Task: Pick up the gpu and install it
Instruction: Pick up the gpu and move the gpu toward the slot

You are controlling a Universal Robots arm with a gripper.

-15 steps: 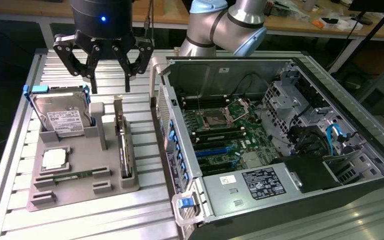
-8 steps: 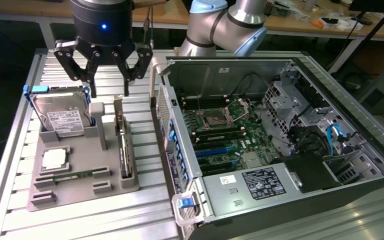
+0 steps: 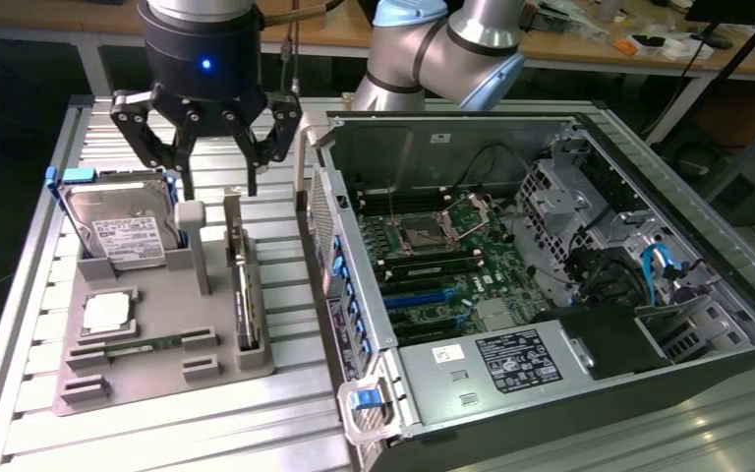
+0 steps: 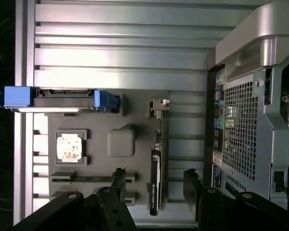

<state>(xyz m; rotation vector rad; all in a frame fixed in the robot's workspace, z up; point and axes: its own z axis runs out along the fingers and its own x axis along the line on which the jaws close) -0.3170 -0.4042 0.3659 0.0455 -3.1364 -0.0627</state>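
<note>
Slatted table point(image 3: 154, 433), grey tray point(image 3: 154, 379): gpu point(image 3: 245, 305) on edge in slot, below open, empty pincer point(image 3: 217, 187).

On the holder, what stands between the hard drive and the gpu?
A raised grey block of the holder stands between the hard drive and the gpu, apart from both; the exterior and wrist views both show it.

**Item:** gpu point(image 3: 244, 295). We record one thin card, seen edge-on: a dark narrow body with a pale metal piece at its 12 o'clock end.
**Pose:** upright on its long edge, seated in a slot of the grey holder point(image 3: 135, 388), nothing gripping it.
**Position:** in the exterior view, we place it along the holder's 3 o'clock side. Its length runs 12 to 6 o'clock, with the open computer case point(image 3: 443, 133) just beside it at 3 o'clock.
</note>
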